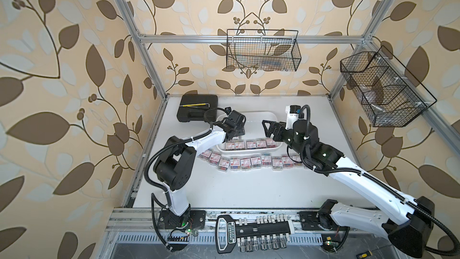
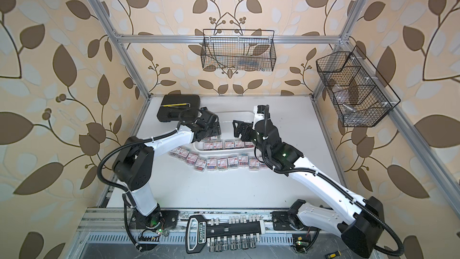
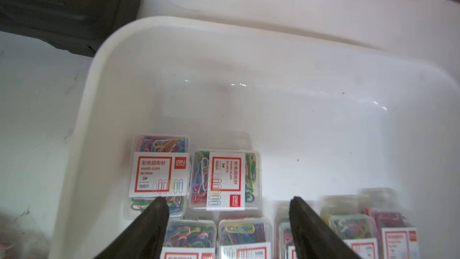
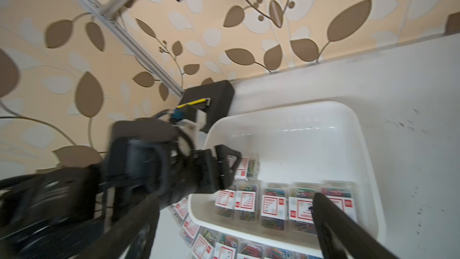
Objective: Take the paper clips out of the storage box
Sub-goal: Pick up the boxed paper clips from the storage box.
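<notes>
The left gripper [image 3: 227, 203], spread and empty, has paper clips [image 3: 225, 179] just beyond its tips inside the storage box [image 3: 104, 75]; the right gripper [image 1: 265, 128] hangs wide, empty, above them.

The paper clips [image 3: 160, 174] bear "deli", "PAPER CLIPS", "3#" — the tool rail [image 1: 254, 230] perhaps "GREENER"

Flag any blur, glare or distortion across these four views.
Right wrist view: the left arm is motion-smeared. Left wrist view: paper clip boxes ghost at one edge; glare flecks on the storage box. Both top views: sharp, evenly lit, aluminium frame splayed by wide angle.
</notes>
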Controlling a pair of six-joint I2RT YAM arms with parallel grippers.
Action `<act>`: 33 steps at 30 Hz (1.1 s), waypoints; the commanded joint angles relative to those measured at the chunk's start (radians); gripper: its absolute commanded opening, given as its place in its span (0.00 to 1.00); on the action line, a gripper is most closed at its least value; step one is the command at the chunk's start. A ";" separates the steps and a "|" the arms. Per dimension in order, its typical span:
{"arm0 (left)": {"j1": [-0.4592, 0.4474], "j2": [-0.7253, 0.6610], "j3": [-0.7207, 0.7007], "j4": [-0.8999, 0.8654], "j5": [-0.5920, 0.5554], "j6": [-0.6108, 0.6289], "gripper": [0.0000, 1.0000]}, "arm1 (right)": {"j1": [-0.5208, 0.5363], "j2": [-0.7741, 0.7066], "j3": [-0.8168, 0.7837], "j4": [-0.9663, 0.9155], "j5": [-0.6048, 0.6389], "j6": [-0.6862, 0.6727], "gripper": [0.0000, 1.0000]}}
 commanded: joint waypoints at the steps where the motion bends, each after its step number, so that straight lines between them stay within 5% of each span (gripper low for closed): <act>1: -0.003 0.068 0.094 -0.126 -0.087 -0.018 0.79 | 0.012 -0.043 -0.024 0.036 -0.020 0.016 0.97; 20: -0.004 0.271 0.240 -0.192 -0.066 -0.009 0.89 | -0.004 -0.068 -0.038 0.052 -0.035 0.009 0.97; 33: -0.040 0.268 0.247 -0.189 -0.027 0.002 0.93 | -0.082 -0.170 -0.132 0.055 -0.008 0.017 0.98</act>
